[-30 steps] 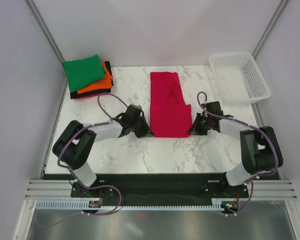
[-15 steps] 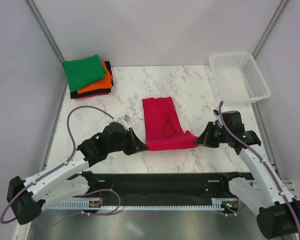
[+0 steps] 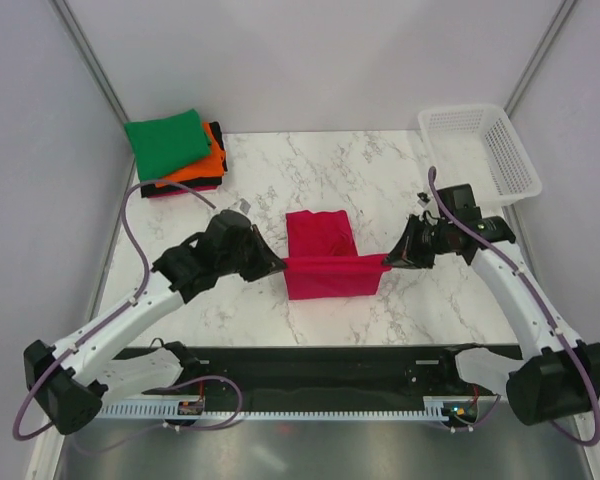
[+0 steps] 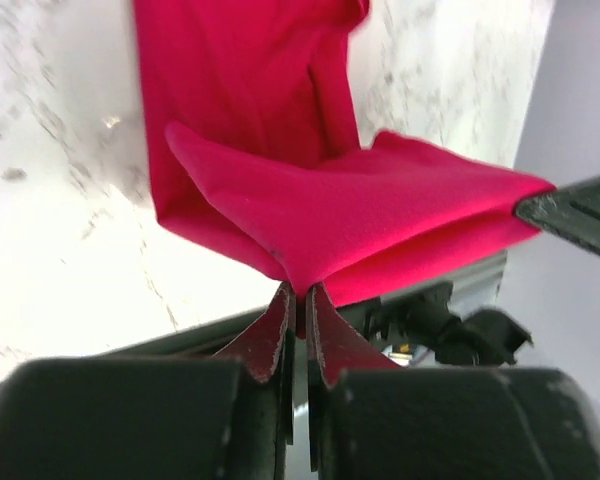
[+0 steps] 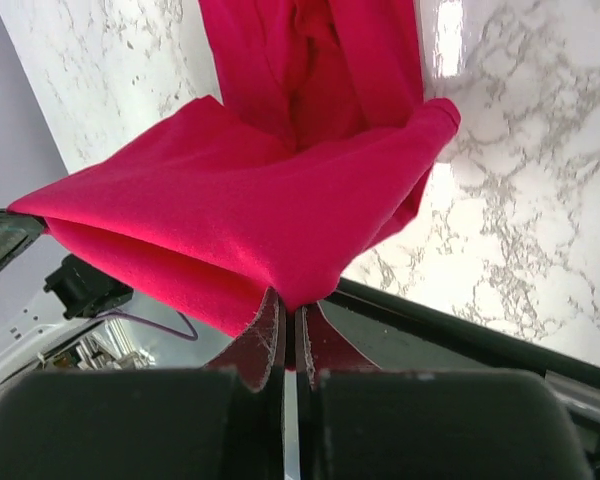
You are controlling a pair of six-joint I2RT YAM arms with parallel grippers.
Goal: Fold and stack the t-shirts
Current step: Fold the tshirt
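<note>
Over mid-table, a soft crimson-pink cloth t-shirt (image 3: 325, 268) is being pinched at two corners, its folded edge stretched taut between the clamped left gripper (image 3: 279, 266) and right gripper (image 3: 388, 261); open room is being left all around on the glossy veined marble table (image 3: 380, 180).

The crimson-pink t-shirt (image 3: 325, 262) is soft, matt cloth, and so is the folded green t-shirt (image 3: 167, 138). The table (image 3: 380, 170) has a smooth white marble-patterned top, glossy enough to throw glare. The basket (image 3: 513, 158) is white lattice plastic with a slight sheen.

No readable text, labels or numbers.
</note>
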